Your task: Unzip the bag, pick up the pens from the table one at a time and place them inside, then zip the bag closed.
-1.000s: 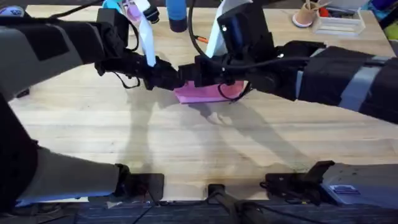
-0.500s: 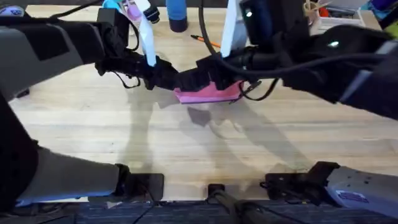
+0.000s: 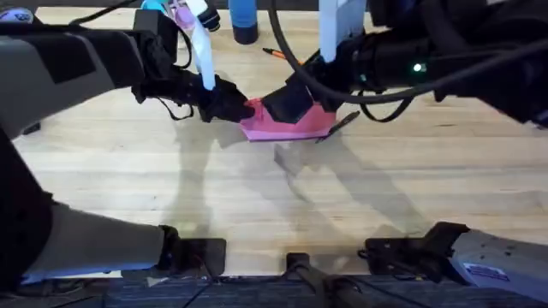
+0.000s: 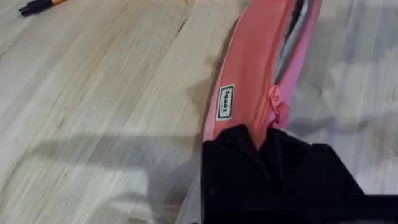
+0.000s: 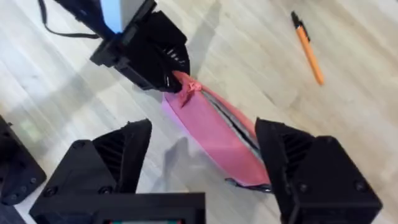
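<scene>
A: Where does the bag [image 3: 287, 127] sit?

B: On the table [image 3: 257, 205], far of centre in the overhead view, lying lengthwise between the 2 grippers. Its zipper slit shows a dark gap along the top in the right wrist view, so it looks at least partly unzipped.

A: Why is the left gripper [image 3: 235, 108] at its end?

B: Its fingers are closed on the bag's end, pinching the bunched pink fabric there. My reading: it anchors the pouch so it cannot slide or fold when something is pushed in or the zipper is pulled.

A: And the right gripper [image 5: 202, 158]?

B: Its jaws are spread wide with nothing between them, hovering above the bag. Being empty and raised, it seems free to go for a pen.

A: Where are the pens?

B: The orange pen [image 5: 307, 45] lies on the wood beyond the bag, well apart from it, black tip pointing away. In the overhead view a dark slim thing, likely the black pen [image 3: 341, 127], lies just beside the bag's right end; I cannot tell if they touch.

A: So neither is inside?

B: Judging from this, 2 pens remain outside.
</scene>
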Available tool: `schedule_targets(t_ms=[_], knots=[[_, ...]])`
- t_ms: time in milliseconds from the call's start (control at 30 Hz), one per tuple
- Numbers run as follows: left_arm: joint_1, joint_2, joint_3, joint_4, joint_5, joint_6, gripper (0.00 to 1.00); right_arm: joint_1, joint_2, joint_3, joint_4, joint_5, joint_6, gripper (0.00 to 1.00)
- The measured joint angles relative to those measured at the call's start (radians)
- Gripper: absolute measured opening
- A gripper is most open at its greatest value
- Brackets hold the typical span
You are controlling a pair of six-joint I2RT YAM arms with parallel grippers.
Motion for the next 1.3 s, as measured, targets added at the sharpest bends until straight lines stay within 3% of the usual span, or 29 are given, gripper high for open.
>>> schedule_targets(t_ms=[100,233,267,600,767,1133,1200,1300], knots=[[0.000,0.000,0.000,0.016,0.009,0.002,0.393,0.000,0.000,0.022,-0.026,0.001,-0.038,0.996],[0.000,0.000,0.001,0.016,0.013,-0.001,0.939,0.000,0.000,0.045,-0.084,0.005,-0.093,0.995],[0.000,0.000,0.001,0.015,0.014,-0.001,0.979,0.000,0.000,0.053,-0.103,0.006,-0.107,0.995],[0.000,-0.037,0.001,-0.024,0.004,-0.001,0.995,0.000,0.060,0.169,-0.279,0.013,-0.180,0.996],[0.000,-0.184,0.001,-0.079,-0.016,0.003,0.995,0.000,0.100,0.172,-0.279,0.016,-0.210,0.996],[0.000,-0.504,0.002,-0.326,-0.111,0.004,0.995,-0.016,0.148,0.172,-0.249,0.016,-0.303,0.975],[0.000,-0.546,0.002,-0.353,-0.130,0.004,0.995,-0.033,0.160,0.172,-0.244,0.016,-0.311,0.853],[0.000,-0.591,0.002,-0.376,-0.151,0.004,0.994,-0.060,0.179,0.172,-0.208,0.016,-0.317,0.463]])
